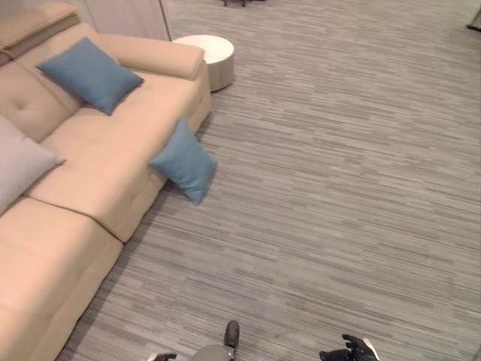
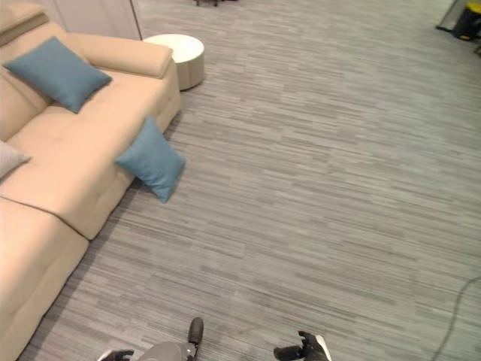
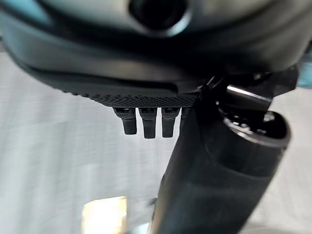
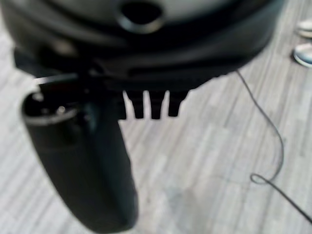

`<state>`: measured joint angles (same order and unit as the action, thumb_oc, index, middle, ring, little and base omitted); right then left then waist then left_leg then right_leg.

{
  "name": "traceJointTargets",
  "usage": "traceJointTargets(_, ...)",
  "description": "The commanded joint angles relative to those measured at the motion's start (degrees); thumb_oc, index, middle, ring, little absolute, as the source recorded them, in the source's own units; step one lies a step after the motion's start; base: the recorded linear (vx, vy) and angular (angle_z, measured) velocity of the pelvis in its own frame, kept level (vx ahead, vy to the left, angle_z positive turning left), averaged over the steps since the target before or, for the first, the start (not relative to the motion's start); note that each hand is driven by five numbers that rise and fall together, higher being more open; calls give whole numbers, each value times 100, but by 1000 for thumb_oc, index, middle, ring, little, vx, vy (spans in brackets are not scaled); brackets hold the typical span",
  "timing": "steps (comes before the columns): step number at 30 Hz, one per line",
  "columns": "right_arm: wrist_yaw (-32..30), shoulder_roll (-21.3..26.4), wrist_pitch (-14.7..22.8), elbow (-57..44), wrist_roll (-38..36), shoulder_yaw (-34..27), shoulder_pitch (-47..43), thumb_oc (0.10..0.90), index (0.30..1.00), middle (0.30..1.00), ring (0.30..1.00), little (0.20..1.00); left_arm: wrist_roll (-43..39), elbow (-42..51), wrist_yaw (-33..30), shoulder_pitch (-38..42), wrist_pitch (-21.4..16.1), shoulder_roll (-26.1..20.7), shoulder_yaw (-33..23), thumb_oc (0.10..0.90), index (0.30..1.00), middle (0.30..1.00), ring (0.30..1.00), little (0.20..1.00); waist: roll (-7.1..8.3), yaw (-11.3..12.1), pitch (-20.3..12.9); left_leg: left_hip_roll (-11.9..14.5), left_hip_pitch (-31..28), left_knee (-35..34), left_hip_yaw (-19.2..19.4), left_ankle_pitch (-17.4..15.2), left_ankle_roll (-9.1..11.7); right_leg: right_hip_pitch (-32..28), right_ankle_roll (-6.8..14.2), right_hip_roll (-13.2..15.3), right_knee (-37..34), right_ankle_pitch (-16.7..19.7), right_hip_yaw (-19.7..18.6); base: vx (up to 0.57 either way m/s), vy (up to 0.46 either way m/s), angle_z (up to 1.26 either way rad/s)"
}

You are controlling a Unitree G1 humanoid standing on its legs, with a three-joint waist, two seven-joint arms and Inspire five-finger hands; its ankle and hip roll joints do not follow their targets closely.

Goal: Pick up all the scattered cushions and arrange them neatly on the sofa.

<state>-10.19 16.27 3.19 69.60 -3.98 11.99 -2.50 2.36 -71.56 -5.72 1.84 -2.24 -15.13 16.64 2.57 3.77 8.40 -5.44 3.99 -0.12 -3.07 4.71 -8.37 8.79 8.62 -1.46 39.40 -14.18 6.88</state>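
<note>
A blue cushion leans against the front of the beige sofa, its lower corner on the floor. A second blue cushion rests on the seat against the backrest. A grey cushion lies on the seat further left. My left hand and right hand sit low at the near edge, far from the cushions. In the left wrist view the left hand is open and holds nothing. The right hand is open too, with only floor past its fingers.
A round white side table stands by the sofa's far armrest. Grey striped carpet stretches wide to the right of the sofa. A yellow and black object sits at the far right corner.
</note>
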Motion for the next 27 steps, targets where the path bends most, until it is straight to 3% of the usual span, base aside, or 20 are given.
traceJointTargets(1, -90, 203, 106, -204, 40, -45, -41, 800, 900, 900, 900, 900, -114, 128, -81, 260, -170, 19, -215, 800, 900, 900, 900, 900, -137, 64, 168, 95, -2, 667, -182, -902, 271, -36, -214, 415, -1667, 939, 235, 276, -22, 12)
traceJointTargets(2, -90, 204, 106, -203, 39, -44, -41, 800, 900, 900, 900, 900, -114, 128, -81, 259, -170, 20, -216, 800, 900, 900, 900, 900, -140, 54, 181, 97, -24, 663, -193, -908, 274, -64, -217, 413, -1676, 932, 247, 415, -100, 3)
traceJointTargets(4, -100, 203, 104, -182, 56, 5, -57, 800, 900, 900, 900, 900, -131, 41, -93, 263, -186, 26, -229, 800, 900, 900, 900, 900, -53, -51, 207, 44, -453, 524, -316, -1137, 338, 348, -292, 500, -2815, 1211, 331, 378, -144, 2)
traceJointTargets(5, -101, 205, 104, -182, 56, 9, -54, 800, 900, 900, 900, 900, -131, 37, -93, 260, -190, 29, -230, 800, 900, 900, 900, 900, -80, -58, 220, 75, -500, 506, -329, -1160, 343, 286, -294, 468, -2864, 1216, 349, 274, -123, -2)
traceJointTargets(7, -90, 211, 45, -128, 82, -21, 17, 800, 900, 900, 900, 900, -65, -26, -73, 270, -203, 26, -256, 800, 900, 900, 900, 900, -24, -198, 204, 102, -867, 391, -523, -1367, 464, 301, -202, 508, -3652, 1461, 21, 392, -172, 9)
traceJointTargets(10, -91, 204, 68, -62, 64, -15, 54, 800, 900, 900, 900, 900, -67, -113, -103, 232, -214, 88, -290, 800, 900, 900, 900, 900, 29, -217, 110, 141, -1002, 406, -559, -1492, 522, 113, -266, 507, -3742, 1631, -33, 327, -158, 31)
traceJointTargets(12, -80, 211, 99, -68, 21, -50, 81, 800, 900, 900, 900, 900, -74, -130, -88, 196, -217, 128, -280, 800, 900, 900, 900, 900, 6, -259, 12, 311, -1097, 473, -612, -1544, 654, 22, -362, 453, -3688, 1579, -26, 365, -213, 44)
traceJointTargets(13, -76, 219, 139, -65, -46, -80, 67, 800, 900, 900, 900, 900, -90, -145, -54, 186, -220, 152, -286, 800, 900, 900, 900, 900, -30, -280, 15, 435, -895, 1026, -538, -1268, 845, -185, -454, 389, -3750, 1477, 43, 276, -196, 39)
traceJointTargets(14, -76, 220, 140, -65, -46, -80, 66, 800, 900, 900, 900, 900, -90, -145, -54, 187, -220, 152, -286, 800, 900, 900, 900, 900, -33, -286, 16, 436, -881, 1052, -545, -1281, 847, -187, -456, 387, -3753, 1478, 50, 217, -197, 47)
traceJointTargets(15, -99, 226, 191, -79, -96, -77, 35, 800, 900, 900, 900, 900, -110, -126, -55, 203, -219, 166, -266, 800, 900, 900, 900, 900, -25, -298, 72, 525, -616, 1623, -450, -1011, 969, -319, -538, 369, -3772, 1408, 95, 77, -122, 33)
traceJointTargets(17, -105, 242, 200, -100, -133, -80, -4, 800, 900, 900, 900, 900, -157, -23, -30, 228, -217, 158, -237, 800, 900, 900, 900, 900, 51, -245, 231, 630, -84, 2624, -202, -545, 985, -569, -693, 372, -3821, 1301, 133, 125, -194, 26)
traceJointTargets(18, -106, 256, 200, -97, -168, -90, -32, 800, 900, 900, 900, 900, -193, 28, -35, 241, -227, 143, -233, 800, 900, 900, 900, 900, 84, -198, 292, 660, 152, 3038, -123, -468, 942, -699, -776, 339, -3862, 1250, 140, 100, -141, -1)
traceJointTargets(25, -106, 256, 200, -97, -168, -90, -32, 800, 900, 900, 900, 900, -193, 28, -35, 241, -227, 143, -233, 800, 900, 900, 900, 900, 84, -199, 292, 660, 153, 3039, -123, -469, 942, -698, -776, 338, -3862, 1250, 141, 19, -20, -6)
traceJointTargets(26, -121, 265, 192, -104, -186, -95, -36, 800, 900, 900, 900, 900, -206, 58, -44, 255, -233, 137, -210, 800, 900, 900, 900, 900, 142, -163, 341, 631, 369, 3264, -37, -457, 897, -822, -836, 360, -3883, 1195, 143, 514, -140, 11)
traceJointTargets(27, -152, 267, 183, -80, -296, -126, 15, 800, 900, 900, 900, 900, -128, 51, -25, 310, -250, 189, -100, 800, 900, 900, 900, 900, 134, -76, 351, 340, 1012, 2511, 287, -822, 797, -1272, -811, 247, -4142, 981, 67, 611, -128, 27)
